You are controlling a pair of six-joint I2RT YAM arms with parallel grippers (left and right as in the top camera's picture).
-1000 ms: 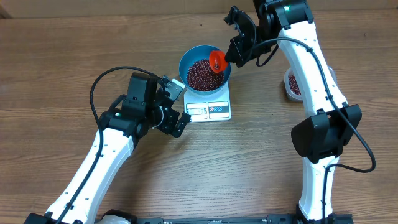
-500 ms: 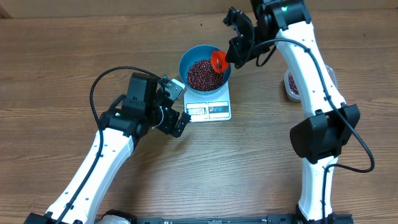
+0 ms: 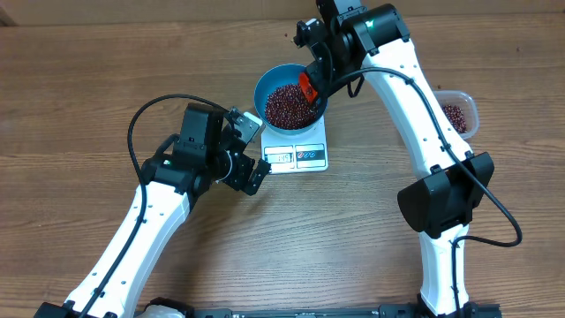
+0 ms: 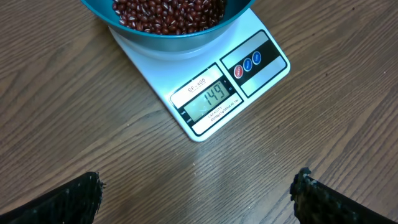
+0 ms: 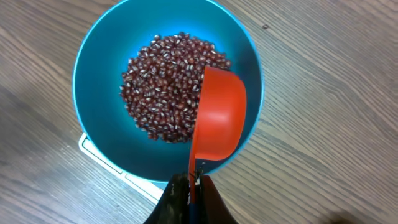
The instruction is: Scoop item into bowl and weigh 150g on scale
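Standing on the scale (image 3: 297, 155) near the middle of the worktop's (image 3: 88, 71) far edge, the bowl (image 3: 291, 97) is seen part-filled with beans (image 3: 284, 104). A red scoop (image 5: 217, 118) is gripped by its handle in the closed right gripper (image 5: 189, 186), above the beans on the bowl's side nearer the right edge. The left gripper (image 4: 196, 205) is held wide open and empty just left of the scale, on whose display 149 is shown. A clear tub (image 3: 459, 115) of beans is set near the right edge.
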